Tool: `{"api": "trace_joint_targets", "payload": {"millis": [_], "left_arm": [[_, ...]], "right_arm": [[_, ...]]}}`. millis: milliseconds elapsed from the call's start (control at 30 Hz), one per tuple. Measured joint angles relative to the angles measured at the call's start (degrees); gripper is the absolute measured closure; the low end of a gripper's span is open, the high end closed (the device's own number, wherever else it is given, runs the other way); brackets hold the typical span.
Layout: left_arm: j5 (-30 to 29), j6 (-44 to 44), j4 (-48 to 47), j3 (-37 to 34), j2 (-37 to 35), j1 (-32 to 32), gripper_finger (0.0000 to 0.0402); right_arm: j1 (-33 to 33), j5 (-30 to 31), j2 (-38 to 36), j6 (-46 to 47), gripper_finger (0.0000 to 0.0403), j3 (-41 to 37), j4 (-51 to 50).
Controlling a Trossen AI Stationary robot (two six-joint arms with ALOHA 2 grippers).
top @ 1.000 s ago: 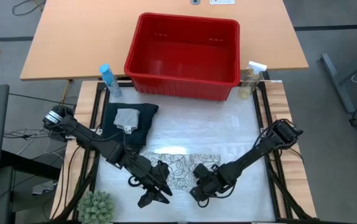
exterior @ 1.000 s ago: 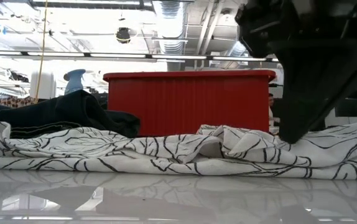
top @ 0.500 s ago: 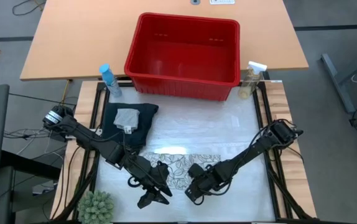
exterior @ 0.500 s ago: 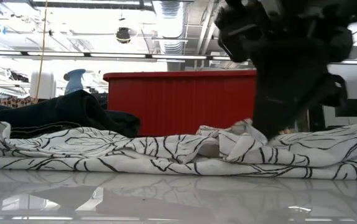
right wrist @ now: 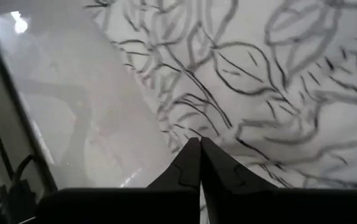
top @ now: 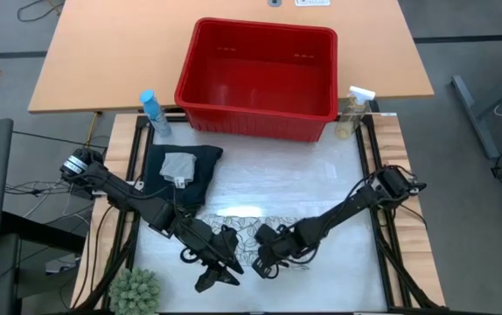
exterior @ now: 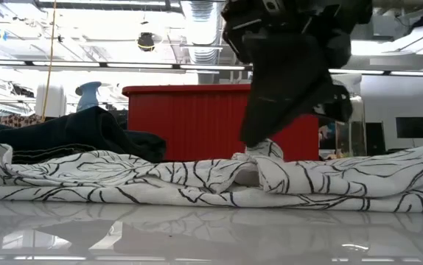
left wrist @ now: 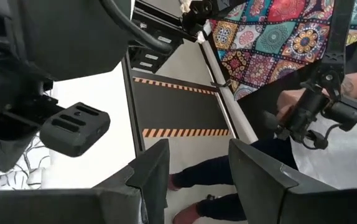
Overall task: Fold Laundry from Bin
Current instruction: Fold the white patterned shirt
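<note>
Judging from the red bin (top: 260, 79), which shows only its bare floor from above, the emptying part of the job looks finished and what remains is the folding. The dark trousers (top: 181, 179) already lie as a compact bundle well off to the far-left side of both sets of jaws, with the small grey cloth (top: 178, 166) resting on top of them; those two look done, though how neat the folds are cannot be read from here. The white leaf-print cloth (exterior: 197, 184) is the piece in hand: it lies spread across the near part of the table (top: 277, 184), rumpled and with a raised ridge near its middle, so I would call the task roughly two-thirds along, with this last fold not yet made.

The right gripper (top: 264, 260) is down on that cloth, its jaws pressed fully together; in its wrist view the two fingertips (right wrist: 198, 163) meet at a point right over the cloth's printed edge. In the low view a small peak of fabric rises just under the jaws, so they appear to pinch a fold of the cloth, though the contact itself is partly hidden.

The left gripper (top: 219, 267) hangs well above the table, over the cloth's near edge. Its jaws stand moderately apart with nothing between them, and in the wrist view only a corner of the print shows beside them.
</note>
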Motion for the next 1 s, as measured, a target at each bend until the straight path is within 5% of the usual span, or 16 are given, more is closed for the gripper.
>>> {"api": "trace_joint_targets", "payload": {"millis": [267,500,1000], "left_arm": [[-2.55,0.0,0.01,0.0,0.0,-0.45,0.0246],[-6.62,-3.48,4.28,-0.02,0.02,-1.55,0.0246],[-12.87,-5.55,6.84,-3.15,0.57,1.58,0.0246]], "right_arm": [[-0.51,1.51,-1.6,-3.22,0.0376,-0.02,-0.43],[2.75,3.97,-8.43,13.02,0.0364,-0.02,-17.37],[10.9,0.59,-8.55,44.23,0.013,-0.47,-36.2]]}}
